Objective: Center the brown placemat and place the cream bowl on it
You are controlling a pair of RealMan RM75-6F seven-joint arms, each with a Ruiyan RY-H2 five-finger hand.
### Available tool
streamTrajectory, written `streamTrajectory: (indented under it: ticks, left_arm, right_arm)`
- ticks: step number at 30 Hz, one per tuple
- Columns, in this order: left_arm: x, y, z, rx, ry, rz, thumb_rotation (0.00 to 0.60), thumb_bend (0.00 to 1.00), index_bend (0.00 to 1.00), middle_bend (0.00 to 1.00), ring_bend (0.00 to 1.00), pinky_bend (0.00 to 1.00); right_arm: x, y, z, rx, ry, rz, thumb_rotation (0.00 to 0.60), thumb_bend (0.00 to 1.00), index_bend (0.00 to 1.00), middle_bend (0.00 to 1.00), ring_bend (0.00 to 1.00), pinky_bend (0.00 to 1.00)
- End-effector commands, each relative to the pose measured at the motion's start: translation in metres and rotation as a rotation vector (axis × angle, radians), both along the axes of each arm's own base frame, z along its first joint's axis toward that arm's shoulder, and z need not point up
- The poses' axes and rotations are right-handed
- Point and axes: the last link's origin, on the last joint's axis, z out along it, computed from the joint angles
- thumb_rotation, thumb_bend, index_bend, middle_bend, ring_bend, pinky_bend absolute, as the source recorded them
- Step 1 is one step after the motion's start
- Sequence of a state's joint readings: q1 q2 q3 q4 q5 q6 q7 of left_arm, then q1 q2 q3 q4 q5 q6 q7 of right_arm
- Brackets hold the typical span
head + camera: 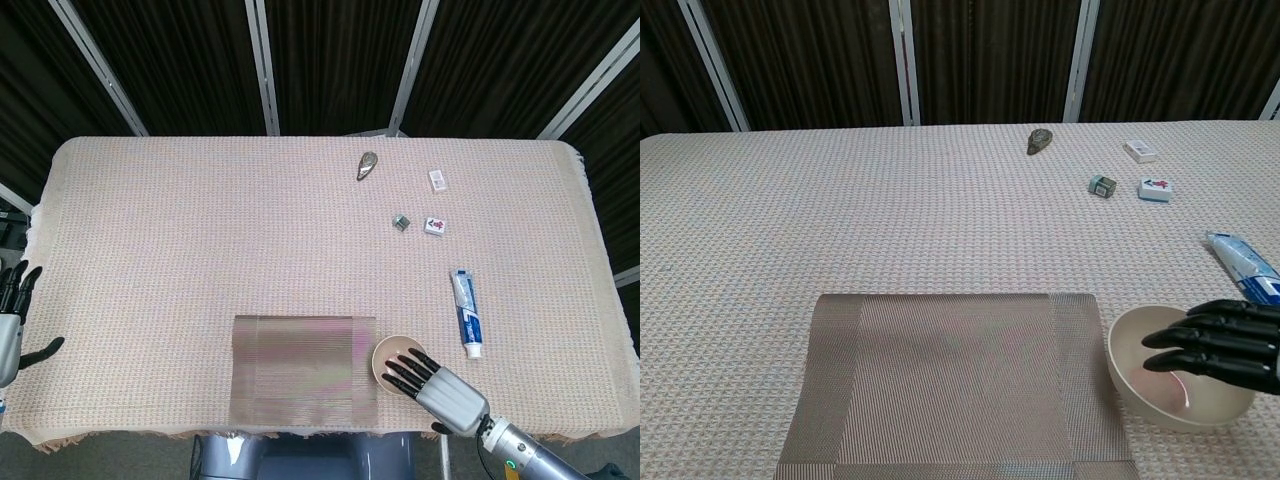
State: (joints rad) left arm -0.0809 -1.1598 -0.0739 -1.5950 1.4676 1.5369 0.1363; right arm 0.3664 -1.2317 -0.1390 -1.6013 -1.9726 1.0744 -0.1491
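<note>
- The left robot hand (8, 325) is being held off the bench's 9 o'clock edge in the head view, its dark fingers spread apart with nothing between them; it is not being shown by the chest view.
- The bench (200, 230) is being covered by a pale woven cloth, whose fringe is hanging along the near edge.
- The brown placemat (304, 370) is lying flat at the bench's 6 o'clock edge, slightly toward 7 o'clock of the middle, with its long sides running parallel to that edge.
- The cream bowl (384, 362) is standing upright just beside the placemat at the mat's 3 o'clock side; a pinkish patch is showing on the bowl's inner floor in the chest view.
- The right robot hand (430, 382) is being held over the bowl from 4 o'clock, its dark fingers (1200, 340) stretched out, slightly apart and reaching over the rim and the hollow; nothing is being gripped, and whether the fingertips are touching the bowl cannot be told.
- A small dark oval object (367, 165) is lying near the bench's 12 o'clock edge.
- A small green-grey cube (400, 222) and a white tile with a red mark (435, 226) are sitting close together toward 2 o'clock, with a small white block (437, 180) lying beyond them.
- A blue and white tube (466, 312) is lying at 3 o'clock of the bowl, well apart from it, its cap pointing toward the near edge.
</note>
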Motion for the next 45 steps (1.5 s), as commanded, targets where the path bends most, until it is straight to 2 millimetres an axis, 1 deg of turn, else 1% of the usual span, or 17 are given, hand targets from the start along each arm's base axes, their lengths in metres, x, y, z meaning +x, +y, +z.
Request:
streamTrajectory:
  ticks: [1,3,5,8,9,11,13,16,18,25,29,32,35,39,41,43,45]
  left_arm:
    - [-0.001,0.0,0.001,0.003,-0.002,0.001,0.6,0.0,0.0,0.0,0.0,0.0]
    - [0.0,0.0,0.002,0.004,-0.005,-0.001,0.6,0.0,0.0,0.0,0.0,0.0]
    - [0.0,0.0,0.002,0.005,-0.007,-0.002,0.6,0.0,0.0,0.0,0.0,0.0]
    - [0.0,0.0,0.003,0.003,-0.01,-0.003,0.6,0.0,0.0,0.0,0.0,0.0]
    - [0.0,0.0,0.003,0.003,-0.01,-0.003,0.6,0.0,0.0,0.0,0.0,0.0]
    - [0.001,0.0,0.002,0.002,-0.012,-0.006,0.6,0.0,0.0,0.0,0.0,0.0]
    - [0.001,0.0,0.002,0.0,-0.011,-0.008,0.6,0.0,0.0,0.0,0.0,0.0]
    - [0.001,0.0,0.001,-0.003,-0.012,-0.007,0.6,0.0,0.0,0.0,0.0,0.0]
    - [0.002,0.0,0.001,-0.002,-0.013,-0.007,0.6,0.0,0.0,0.0,0.0,0.0]
    - [0.002,-0.001,0.002,0.001,-0.018,-0.007,0.6,0.0,0.0,0.0,0.0,0.0]
    - [0.002,-0.001,0.003,0.002,-0.022,-0.009,0.6,0.0,0.0,0.0,0.0,0.0]
    - [0.003,-0.001,0.003,0.002,-0.024,-0.011,0.6,0.0,0.0,0.0,0.0,0.0]
    - [0.003,-0.001,0.003,0.0,-0.026,-0.011,0.6,0.0,0.0,0.0,0.0,0.0]
    - [0.003,0.0,0.003,-0.002,-0.03,-0.013,0.6,0.0,0.0,0.0,0.0,0.0]
    - [0.004,0.0,0.003,-0.003,-0.03,-0.013,0.6,0.0,0.0,0.0,0.0,0.0]
    - [0.004,0.0,0.002,-0.004,-0.031,-0.012,0.6,0.0,0.0,0.0,0.0,0.0]
    - [0.003,0.0,0.002,-0.004,-0.032,-0.01,0.6,0.0,0.0,0.0,0.0,0.0]
  right_arm:
    - [0.0,-0.006,-0.007,-0.017,0.009,0.007,0.6,0.0,0.1,0.0,0.0,0.0]
    - [-0.001,-0.01,-0.01,-0.029,0.014,0.007,0.6,0.0,0.12,0.0,0.0,0.0]
    - [-0.001,-0.013,-0.012,-0.039,0.014,0.005,0.6,0.01,0.18,0.0,0.0,0.0]
    - [-0.003,-0.016,-0.015,-0.049,0.007,-0.01,0.6,0.11,0.33,0.0,0.0,0.0]
    - [-0.003,-0.016,-0.016,-0.051,0.004,-0.014,0.6,0.17,0.39,0.0,0.0,0.0]
    - [-0.004,-0.017,-0.017,-0.053,0.0,-0.02,0.6,0.23,0.45,0.0,0.0,0.0]
    - [-0.005,-0.018,-0.019,-0.051,-0.006,-0.03,0.6,0.32,0.56,0.0,0.0,0.0]
    - [-0.006,-0.018,-0.021,-0.052,-0.04,-0.042,0.6,0.39,0.67,0.0,0.0,0.0]
    - [-0.004,-0.019,-0.021,-0.069,-0.069,-0.035,0.6,0.39,0.71,0.0,0.0,0.0]
    - [-0.004,-0.026,-0.014,-0.127,-0.175,-0.037,0.6,0.39,0.73,0.0,0.0,0.0]
    - [-0.003,-0.032,-0.004,-0.158,-0.218,-0.05,0.6,0.39,0.73,0.0,0.0,0.0]
    - [-0.001,-0.04,0.006,-0.205,-0.253,-0.051,0.6,0.4,0.74,0.0,0.0,0.0]
    - [0.002,-0.058,0.02,-0.277,-0.278,-0.061,0.6,0.4,0.74,0.0,0.0,0.0]
    - [-0.002,-0.098,0.042,-0.401,-0.255,-0.112,0.6,0.39,0.74,0.0,0.0,0.0]
    - [-0.005,-0.115,0.049,-0.442,-0.239,-0.146,0.6,0.39,0.74,0.0,0.0,0.0]
    - [-0.011,-0.137,0.057,-0.495,-0.212,-0.2,0.6,0.39,0.74,0.0,0.0,0.0]
    - [-0.017,-0.153,0.062,-0.532,-0.183,-0.244,0.6,0.39,0.74,0.0,0.0,0.0]
